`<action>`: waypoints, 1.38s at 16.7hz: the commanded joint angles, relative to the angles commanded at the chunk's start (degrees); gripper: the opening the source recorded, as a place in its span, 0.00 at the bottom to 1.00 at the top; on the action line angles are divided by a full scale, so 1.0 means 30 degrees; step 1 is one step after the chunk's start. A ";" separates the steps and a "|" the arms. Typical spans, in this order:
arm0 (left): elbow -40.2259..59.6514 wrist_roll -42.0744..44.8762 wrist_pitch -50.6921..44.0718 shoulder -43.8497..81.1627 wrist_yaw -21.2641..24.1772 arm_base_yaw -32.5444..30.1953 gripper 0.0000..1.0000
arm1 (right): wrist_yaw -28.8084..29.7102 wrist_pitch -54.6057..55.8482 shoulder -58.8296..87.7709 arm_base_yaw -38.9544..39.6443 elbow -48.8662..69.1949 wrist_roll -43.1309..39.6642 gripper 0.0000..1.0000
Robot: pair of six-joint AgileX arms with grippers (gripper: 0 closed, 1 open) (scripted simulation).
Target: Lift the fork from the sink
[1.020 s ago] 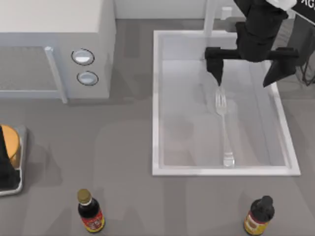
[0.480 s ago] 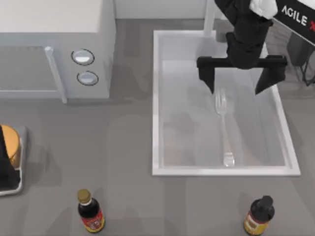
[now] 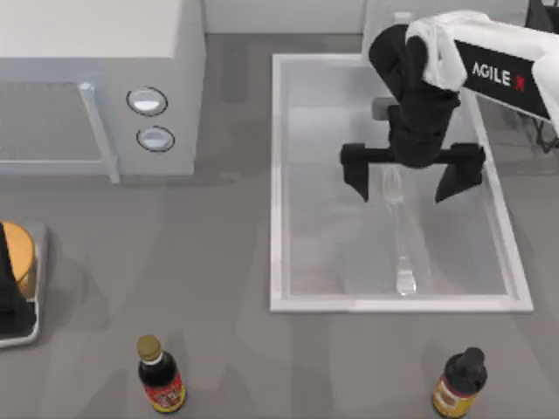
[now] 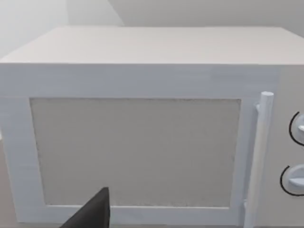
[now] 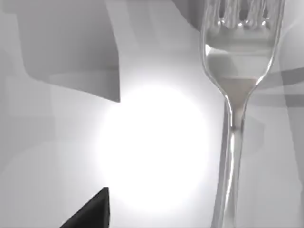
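Fork (image 3: 401, 240) first: it lies flat on the pale bottom of the sink (image 3: 276, 183), handle end toward the near short rim and tines toward the faucet side, and nothing lifts it yet. In the right wrist view the fork (image 5: 236, 90) rests on the glossy basin floor, tines and neck plain to see, with no finger touching it.

Our right gripper (image 3: 412, 179) hangs over the basin above the fork's tine end, its jaws spread wide, one finger on each side of the fork and well clear of it. We judge the approach is mostly made, while the descent, the closing on the fork and the lift are all left to do.

Our left gripper (image 4: 90, 216) is parked at the left of the worktop, facing the white microwave (image 4: 137, 128); we cannot tell how its jaws stand.
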 joint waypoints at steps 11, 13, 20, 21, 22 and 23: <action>0.0000 0.0000 0.0000 0.0000 0.0000 0.0000 1.00 | 0.0022 0.3353 0.1436 0.0064 -0.2085 0.0035 0.85; 0.0000 0.0000 0.0000 0.0000 0.0000 0.0000 1.00 | 0.0022 0.3353 0.1436 0.0064 -0.2085 0.0035 0.70; 0.0000 0.0000 0.0000 0.0000 0.0000 0.0000 1.00 | 0.0022 0.3353 0.1436 0.0064 -0.2085 0.0035 0.17; 0.0000 0.0000 0.0000 0.0000 0.0000 0.0000 1.00 | 0.0022 0.3353 0.1436 0.0064 -0.2085 0.0035 0.10; 0.0000 0.0000 0.0000 0.0000 0.0000 0.0000 1.00 | 0.0022 0.3353 0.1436 0.0064 -0.2085 0.0035 0.02; 0.0000 0.0000 0.0000 0.0000 0.0000 0.0000 1.00 | 0.0022 0.3353 0.1436 0.0064 -0.2085 0.0035 0.00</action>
